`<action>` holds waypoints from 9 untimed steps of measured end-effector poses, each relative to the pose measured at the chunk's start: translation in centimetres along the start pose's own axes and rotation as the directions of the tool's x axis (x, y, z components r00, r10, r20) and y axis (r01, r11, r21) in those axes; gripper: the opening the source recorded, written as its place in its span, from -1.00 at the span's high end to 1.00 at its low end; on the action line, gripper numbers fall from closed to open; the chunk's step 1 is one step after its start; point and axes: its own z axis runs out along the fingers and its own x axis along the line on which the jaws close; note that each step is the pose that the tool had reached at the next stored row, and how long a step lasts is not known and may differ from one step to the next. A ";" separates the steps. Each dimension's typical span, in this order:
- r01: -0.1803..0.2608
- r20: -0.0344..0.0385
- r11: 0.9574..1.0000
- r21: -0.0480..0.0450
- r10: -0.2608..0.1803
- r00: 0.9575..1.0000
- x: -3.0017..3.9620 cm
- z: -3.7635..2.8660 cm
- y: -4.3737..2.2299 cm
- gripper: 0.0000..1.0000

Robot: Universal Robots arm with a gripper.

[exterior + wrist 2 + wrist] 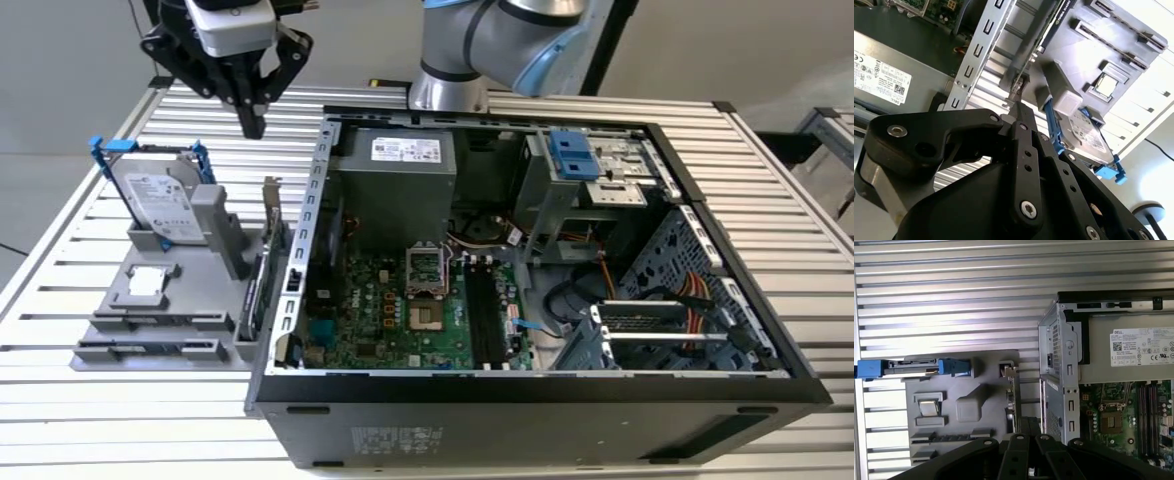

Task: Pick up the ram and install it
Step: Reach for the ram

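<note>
white sticker | on power supply | small print unreadable

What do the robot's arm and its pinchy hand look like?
The arm is made of round, shiny silver-grey tubes with light blue caps at the joints. The gripper has a white block on top and black, angular links that narrow toward the tip. In the second wrist view, those black links carry small round silver screws.
</note>
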 end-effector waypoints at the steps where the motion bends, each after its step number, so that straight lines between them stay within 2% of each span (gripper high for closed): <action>1: 0.000 0.000 1.000 0.000 0.000 1.000 0.09 0.00 -0.01 1.00; 9: 0.000 0.000 1.000 0.000 0.000 1.000 0.66 -0.02 -0.05 1.00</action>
